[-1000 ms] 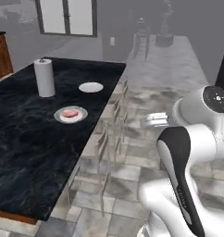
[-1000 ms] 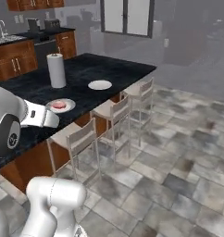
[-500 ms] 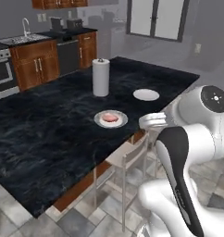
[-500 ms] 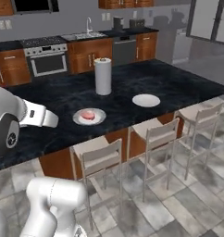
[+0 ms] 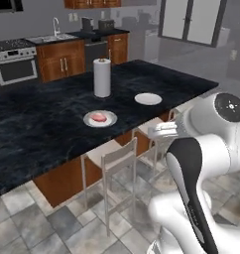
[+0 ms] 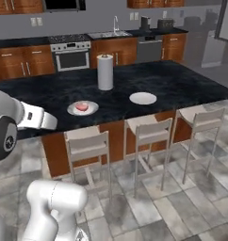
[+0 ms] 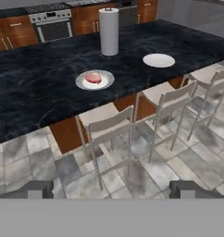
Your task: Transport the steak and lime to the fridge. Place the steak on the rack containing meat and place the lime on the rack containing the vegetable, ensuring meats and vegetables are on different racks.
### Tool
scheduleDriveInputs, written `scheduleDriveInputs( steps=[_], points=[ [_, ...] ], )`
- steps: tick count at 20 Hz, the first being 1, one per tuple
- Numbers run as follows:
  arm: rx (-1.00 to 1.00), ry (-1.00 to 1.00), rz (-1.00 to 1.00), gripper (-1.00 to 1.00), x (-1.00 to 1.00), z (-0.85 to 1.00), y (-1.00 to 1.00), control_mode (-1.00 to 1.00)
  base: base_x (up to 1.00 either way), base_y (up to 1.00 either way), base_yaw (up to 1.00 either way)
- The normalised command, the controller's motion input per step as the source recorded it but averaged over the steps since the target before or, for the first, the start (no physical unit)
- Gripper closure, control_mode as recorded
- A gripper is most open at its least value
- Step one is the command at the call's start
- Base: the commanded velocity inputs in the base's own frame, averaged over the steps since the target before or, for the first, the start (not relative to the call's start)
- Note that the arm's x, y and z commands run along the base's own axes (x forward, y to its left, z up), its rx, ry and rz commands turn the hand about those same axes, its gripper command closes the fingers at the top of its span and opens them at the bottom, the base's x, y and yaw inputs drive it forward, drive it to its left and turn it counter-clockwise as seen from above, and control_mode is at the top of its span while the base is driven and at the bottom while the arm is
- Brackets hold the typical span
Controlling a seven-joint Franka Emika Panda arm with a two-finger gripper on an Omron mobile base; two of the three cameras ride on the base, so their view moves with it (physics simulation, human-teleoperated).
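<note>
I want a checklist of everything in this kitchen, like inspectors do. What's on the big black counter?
Surface: black island counter, stools along its near side.
Job's things: steak lying on a small plate; lime and fridge: nothing seen.
Clutter: upright paper towel roll; an empty white plate apart from the steak's plate.
Pincer: pincer open, holding nothing, over the floor short of the counter.
Cables: nothing seen.
Surroundings: oven, sink tap, wooden cabinets, tiled floor.

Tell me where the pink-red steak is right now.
The pink-red steak lies on a grey plate on the black island counter, near the white paper-towel roll.
</note>
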Motion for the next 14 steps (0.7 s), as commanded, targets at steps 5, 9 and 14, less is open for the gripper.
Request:
scheduleDriveInputs(
  steps=[5,9,14],
  points=[
    [0.00,0.00,0.00,-1.00,0.00,0.00,0.00,1.00,0.45,-0.46,0.31],
    [0.00,0.00,0.00,-1.00,0.00,0.00,0.00,1.00,1.00,-0.57,0.31],
    [0.00,0.00,0.00,-1.00,0.00,0.00,0.00,1.00,0.96,-0.47,0.28]
  ],
)
